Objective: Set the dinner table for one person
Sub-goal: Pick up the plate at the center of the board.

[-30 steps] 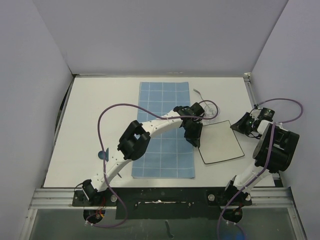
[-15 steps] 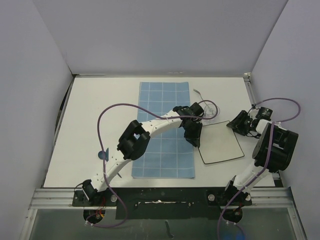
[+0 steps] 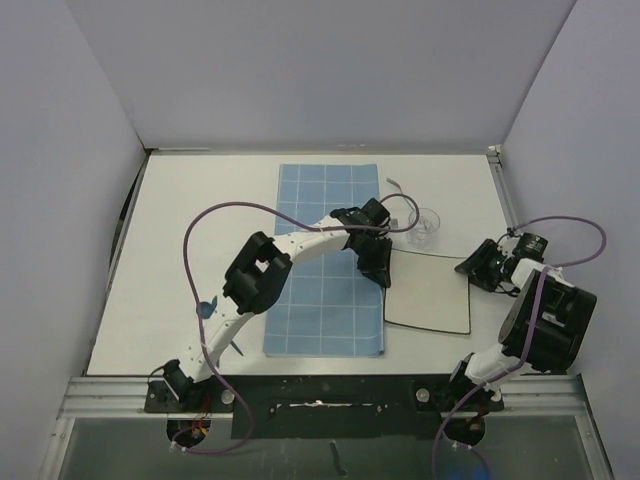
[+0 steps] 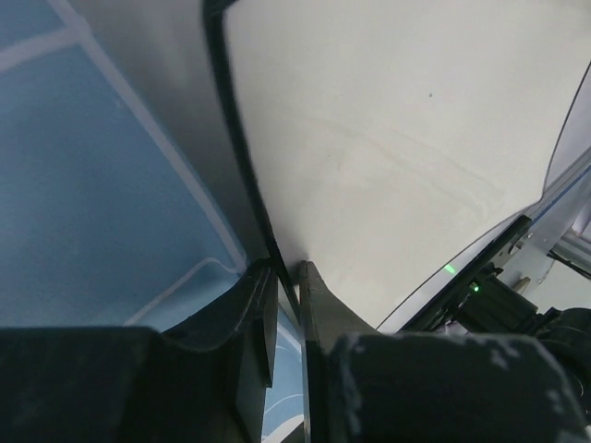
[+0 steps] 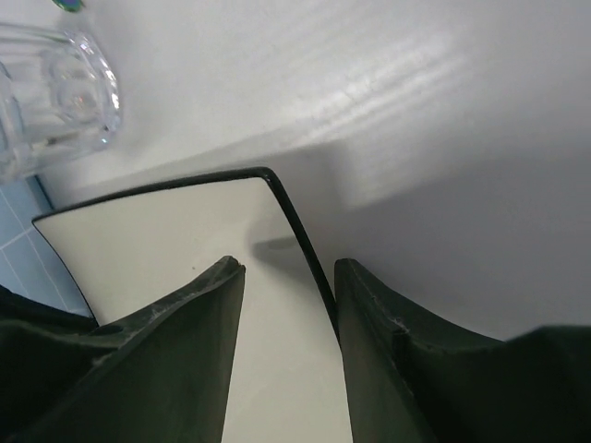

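Plainly the move ahead turns on how the plate lies relative to the mat; it sits on the table just right of the mat, its left rim at or slightly over the mat's right edge, so the way to go is leftward, toward the robot's left side; the mat's long axis runs from the near edge to the far one, while the plate is roughly square and has no long axis to mind. Only the left gripper is placed for that pull; its jaws are nearly closed and pinch the plate's black rim on the mat side, with the rim apparently raised a little above the cloth in the wrist view. At the opposite edge the right gripper stands with its jaws well apart and grips nothing; the rim near the plate's far right corner runs between its fingers without clear contact. Beyond the plate's far edge, and near it, stands the glass; a straight leftward drag should pass clear of it, I judge.
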Robot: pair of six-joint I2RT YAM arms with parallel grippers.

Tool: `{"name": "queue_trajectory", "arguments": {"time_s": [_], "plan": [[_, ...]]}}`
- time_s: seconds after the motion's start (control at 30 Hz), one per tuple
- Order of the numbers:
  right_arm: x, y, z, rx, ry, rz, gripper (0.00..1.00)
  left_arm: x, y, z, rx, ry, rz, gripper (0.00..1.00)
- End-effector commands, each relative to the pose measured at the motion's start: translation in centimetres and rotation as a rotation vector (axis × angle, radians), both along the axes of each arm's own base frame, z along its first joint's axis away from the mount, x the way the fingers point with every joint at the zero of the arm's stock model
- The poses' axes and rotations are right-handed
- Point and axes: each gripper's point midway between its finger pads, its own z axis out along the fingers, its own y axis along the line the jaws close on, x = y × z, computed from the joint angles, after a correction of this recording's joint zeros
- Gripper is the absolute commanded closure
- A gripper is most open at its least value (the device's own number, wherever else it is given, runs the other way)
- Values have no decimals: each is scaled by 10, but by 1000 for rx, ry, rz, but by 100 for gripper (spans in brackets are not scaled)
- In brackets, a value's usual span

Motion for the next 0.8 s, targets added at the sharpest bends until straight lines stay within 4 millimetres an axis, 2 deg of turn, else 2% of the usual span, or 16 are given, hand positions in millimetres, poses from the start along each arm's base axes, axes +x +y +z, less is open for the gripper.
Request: {"name": "queue_trajectory", "arguments": {"time_s": [0.0, 0.2, 0.3, 0.33, 0.43, 0.5, 0.77], "plan": [[-70, 55, -1, 243, 234, -4, 56, 46, -25, 5, -99, -238, 35, 100], [-75, 54, 11, 213, 218, 6, 56, 45, -27, 5, -109, -233, 31, 100], [-73, 56, 8, 230, 206, 4, 61, 44, -29, 3, -112, -226, 28, 100], [-72, 56, 7, 235, 208, 5, 66, 44, -30, 3, -113, -224, 27, 100], [-70, 55, 3, 243, 219, 10, 92, 41, -34, 3, -111, -221, 18, 100], [-67, 54, 2, 242, 217, 10, 100, 38, -38, 2, -106, -221, 8, 100], [-56, 49, 6, 240, 192, 9, 100, 24, -59, 5, -78, -239, -53, 100]]}}
